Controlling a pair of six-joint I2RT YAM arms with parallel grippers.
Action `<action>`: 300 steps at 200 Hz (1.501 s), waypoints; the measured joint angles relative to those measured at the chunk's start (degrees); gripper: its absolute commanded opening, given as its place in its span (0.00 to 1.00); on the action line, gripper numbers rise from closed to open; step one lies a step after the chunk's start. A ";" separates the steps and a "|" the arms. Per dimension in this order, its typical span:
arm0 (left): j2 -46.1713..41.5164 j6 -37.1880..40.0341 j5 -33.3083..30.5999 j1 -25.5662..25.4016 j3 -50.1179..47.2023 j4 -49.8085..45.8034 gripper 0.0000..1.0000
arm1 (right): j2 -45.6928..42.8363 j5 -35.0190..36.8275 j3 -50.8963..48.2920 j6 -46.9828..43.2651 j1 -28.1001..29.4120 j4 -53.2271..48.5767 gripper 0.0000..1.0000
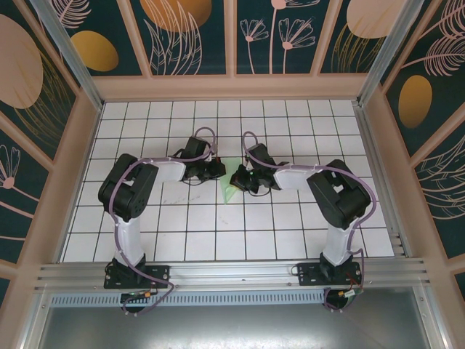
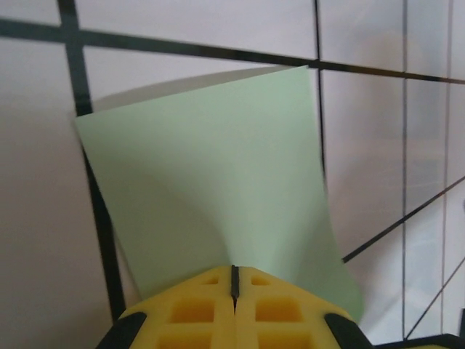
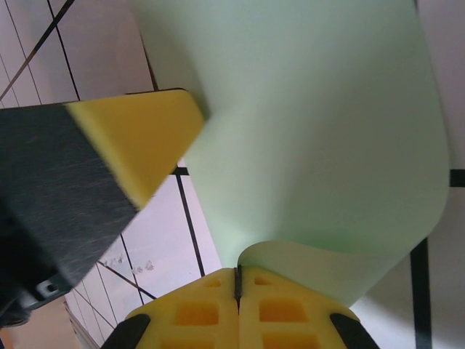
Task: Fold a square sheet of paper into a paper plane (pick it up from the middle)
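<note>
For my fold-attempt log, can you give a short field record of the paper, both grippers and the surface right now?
paper: square sheet of paper, pale green, bowed, not lying flat
left gripper: shut, pinching the sheet
right gripper: shut, pinching the sheet where it curls
arms: facing each other over mid-table
surface: white grid table
plane: not yet formed

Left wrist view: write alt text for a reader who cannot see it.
A pale mint-green square sheet of thin paper fans out from the shut yellow left tool, which pinches it, over a white table with black grid lines.
</note>
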 measured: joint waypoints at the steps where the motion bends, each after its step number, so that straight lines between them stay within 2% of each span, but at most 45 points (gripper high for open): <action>1: 0.04 0.00 -0.02 0.00 0.00 -0.02 0.05 | 0.00 -0.02 0.02 -0.04 0.00 0.00 0.07; 300: 0.31 0.02 -0.13 0.02 0.26 -0.22 0.05 | 4.24 -0.59 2.93 -1.31 0.09 -0.09 0.07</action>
